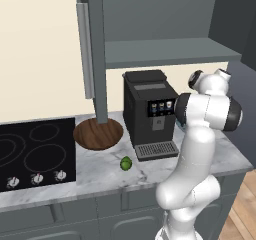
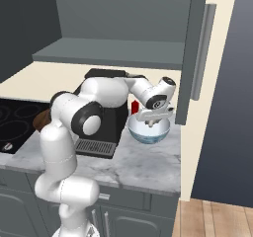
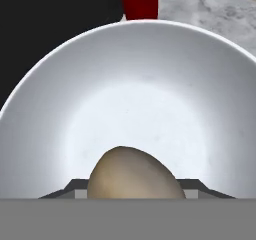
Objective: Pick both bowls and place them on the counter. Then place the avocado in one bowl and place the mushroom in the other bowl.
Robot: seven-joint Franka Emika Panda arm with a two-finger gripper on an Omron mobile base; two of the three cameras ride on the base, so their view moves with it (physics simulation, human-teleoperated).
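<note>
The white bowl (image 2: 148, 130) with the blue pattern stands on the marble counter (image 2: 143, 164), right of the coffee machine. My gripper (image 2: 154, 116) hangs just above it and points down into it. In the hand view the beige mushroom (image 3: 132, 174) sits between my fingertips, over the bowl's (image 3: 135, 84) white inside, and the gripper (image 3: 132, 190) is shut on it. The brown wooden bowl (image 1: 98, 133) rests on the counter (image 1: 100, 176) left of the machine. In front of that bowl the green avocado (image 1: 126, 163) lies on the marble.
A black coffee machine (image 1: 150, 114) stands between the two bowls. The black cooktop (image 1: 35, 151) lies at the left. A red object (image 2: 134, 106) is behind the white bowl. An open grey cabinet door (image 2: 197, 53) hangs close to the gripper's right.
</note>
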